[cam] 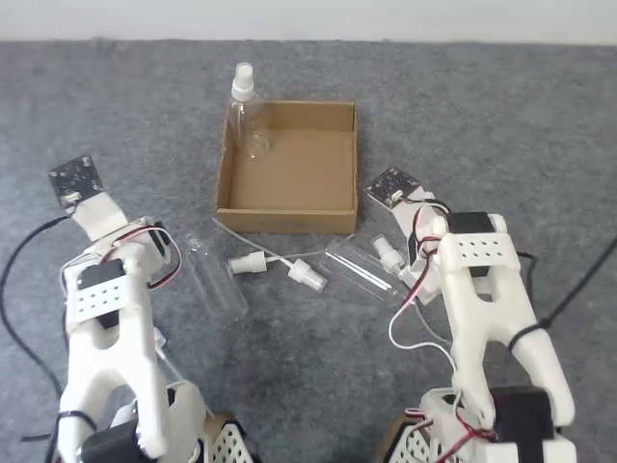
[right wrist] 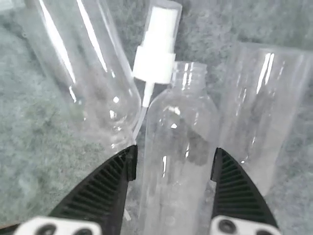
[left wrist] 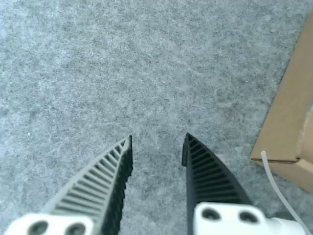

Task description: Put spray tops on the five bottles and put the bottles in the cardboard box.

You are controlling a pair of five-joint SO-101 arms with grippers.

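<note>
One capped bottle (cam: 246,111) leans in a far corner of the cardboard box (cam: 286,220), so I judge the work to be at its second bottle, at the pick-up; my right jaws are released and spread to either side of an open-necked bottle (right wrist: 178,161) lying on the grey tabletop (cam: 501,125), its neck pointing away from them; a loose spray top (right wrist: 155,49) lies just beyond that neck; a second bare bottle (right wrist: 83,73) and a third (right wrist: 264,107) lie close outside them, one on each side; my left jaws are released too, holding nothing, over bare tabletop with the box ahead and to one side; next, I reckon, the right jaws must clench squarely on the bottle's body without nudging its neighbours, then hold it steady while the left jaws fetch a top.
</note>
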